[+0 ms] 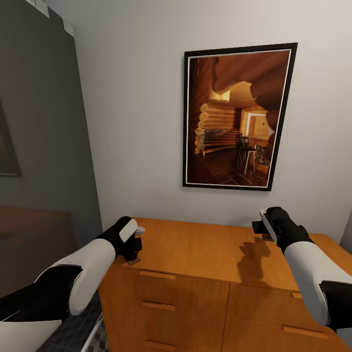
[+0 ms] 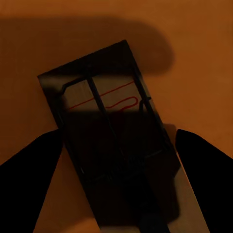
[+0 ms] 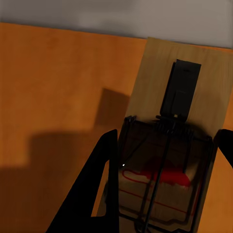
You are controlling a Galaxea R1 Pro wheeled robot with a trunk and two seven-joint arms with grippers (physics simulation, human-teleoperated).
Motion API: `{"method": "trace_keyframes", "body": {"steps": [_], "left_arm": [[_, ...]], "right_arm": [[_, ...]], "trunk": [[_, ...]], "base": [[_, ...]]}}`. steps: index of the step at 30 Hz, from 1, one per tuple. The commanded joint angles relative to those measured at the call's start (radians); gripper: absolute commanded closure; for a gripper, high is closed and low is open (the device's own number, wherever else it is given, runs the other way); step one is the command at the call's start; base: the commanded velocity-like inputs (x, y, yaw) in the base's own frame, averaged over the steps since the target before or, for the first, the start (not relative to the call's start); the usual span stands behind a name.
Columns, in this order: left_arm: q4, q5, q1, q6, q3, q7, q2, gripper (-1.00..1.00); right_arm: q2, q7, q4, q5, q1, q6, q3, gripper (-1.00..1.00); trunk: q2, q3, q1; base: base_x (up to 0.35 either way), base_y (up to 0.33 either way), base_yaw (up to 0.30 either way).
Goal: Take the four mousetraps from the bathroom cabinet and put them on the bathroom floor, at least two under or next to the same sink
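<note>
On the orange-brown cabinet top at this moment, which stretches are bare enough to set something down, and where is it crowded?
The low orange-brown wooden cabinet has a bare stretch of top between the two grippers, below the framed cabin picture. It is crowded at both ends: the left gripper and the right gripper each straddle a small brown wooden mousetrap.

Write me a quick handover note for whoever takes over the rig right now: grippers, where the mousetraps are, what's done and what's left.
Left gripper: over the near left corner of the cabinet top, fingers either side of a mousetrap; a firm grip cannot be confirmed.
Right gripper: above the cabinet top toward its right side, fingers straddling a second mousetrap; contact also unclear.
Done: both arms lined up on one trap each over the cabinet.
Left: confirm both grips, carry the traps to the bathroom floor, fetch the other two, and put at least two beside or under the sink. Nothing is on the floor yet as far as these views show.
</note>
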Motion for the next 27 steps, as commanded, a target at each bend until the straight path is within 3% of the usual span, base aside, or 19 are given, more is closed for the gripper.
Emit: {"method": "trace_keyframes", "body": {"steps": [1,9,13,20,27], "left_arm": [[-0.001,0.013,0.0,0.003,0.001,0.008,0.0,1.0],[-0.044,0.011,0.0,0.002,0.0,0.007,-0.001,1.0],[-0.15,0.012,0.0,0.014,0.0,0.006,-0.002,1.0],[-0.382,0.013,0.0,0.109,0.004,0.005,-0.004,1.0],[-0.458,0.015,0.0,0.138,0.005,0.004,-0.005,1.0]], "right_arm": [[0.001,0.003,-0.001,0.004,-0.001,0.004,-0.003,1.0],[0.001,0.003,0.0,0.003,-0.001,0.003,-0.003,1.0],[0.002,0.003,0.0,0.004,-0.001,0.003,-0.003,1.0],[0.001,0.003,0.0,0.004,-0.001,0.003,-0.005,1.0],[0.001,0.003,0.0,0.004,-0.001,0.002,-0.005,1.0]], "trunk": [[-0.001,-0.002,0.0],[-0.001,-0.002,0.0],[-0.001,-0.002,0.0],[-0.001,-0.002,0.0],[-0.001,-0.002,0.0]], "base": [[0.0,0.0,0.0],[0.0,0.0,0.0],[0.0,0.0,0.0],[0.0,0.0,0.0],[0.0,0.0,0.0]]}}
